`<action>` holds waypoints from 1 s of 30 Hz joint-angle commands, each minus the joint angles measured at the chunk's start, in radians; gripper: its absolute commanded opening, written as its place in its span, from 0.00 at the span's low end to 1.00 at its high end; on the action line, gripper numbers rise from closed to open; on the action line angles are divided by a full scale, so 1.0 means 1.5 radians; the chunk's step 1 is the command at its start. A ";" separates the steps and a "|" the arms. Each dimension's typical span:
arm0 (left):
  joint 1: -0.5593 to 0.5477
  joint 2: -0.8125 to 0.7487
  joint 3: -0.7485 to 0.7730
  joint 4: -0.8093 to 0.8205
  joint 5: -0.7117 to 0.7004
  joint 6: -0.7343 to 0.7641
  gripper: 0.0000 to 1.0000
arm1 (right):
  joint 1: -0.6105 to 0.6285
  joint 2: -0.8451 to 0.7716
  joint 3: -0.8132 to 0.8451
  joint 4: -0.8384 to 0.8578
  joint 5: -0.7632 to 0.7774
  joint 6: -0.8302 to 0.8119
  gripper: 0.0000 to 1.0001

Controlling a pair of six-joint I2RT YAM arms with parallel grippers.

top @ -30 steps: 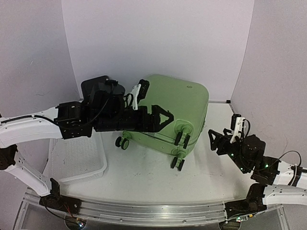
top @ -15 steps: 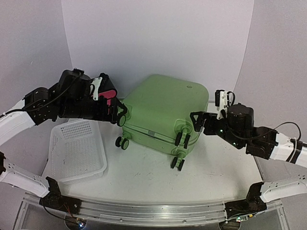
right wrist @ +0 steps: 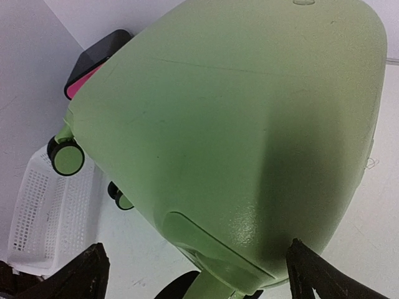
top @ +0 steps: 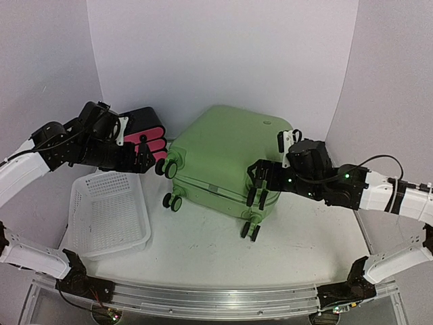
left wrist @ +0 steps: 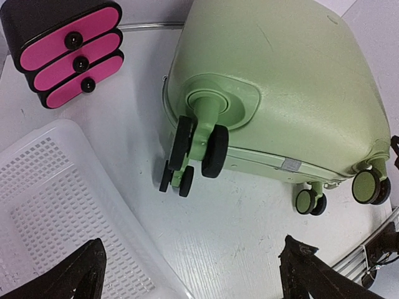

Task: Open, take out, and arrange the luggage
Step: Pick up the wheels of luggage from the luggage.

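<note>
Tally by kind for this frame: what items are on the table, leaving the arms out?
Light-green suitcase: 1
Black drawer box with pink fronts: 1
White perforated basket: 1
Total: 3

Lighting bright, even and diffuse, from overhead. Soft shadow lies on the bench (top: 203,261) under the near side of the luggage (top: 230,149). Right wrist view: broad dark shadow across the shell's near right part, with a faint sheen beside it. Overhead view sharp. Wrist views bend at the edges.
</note>
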 commanded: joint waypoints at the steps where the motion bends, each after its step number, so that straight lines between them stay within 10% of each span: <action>1: 0.022 -0.012 -0.013 -0.010 0.007 0.010 0.99 | 0.003 0.031 0.025 -0.015 -0.022 0.024 0.98; 30: 0.025 0.017 -0.047 0.019 0.022 0.056 0.98 | 0.003 0.072 0.166 -0.048 -0.068 -0.034 0.98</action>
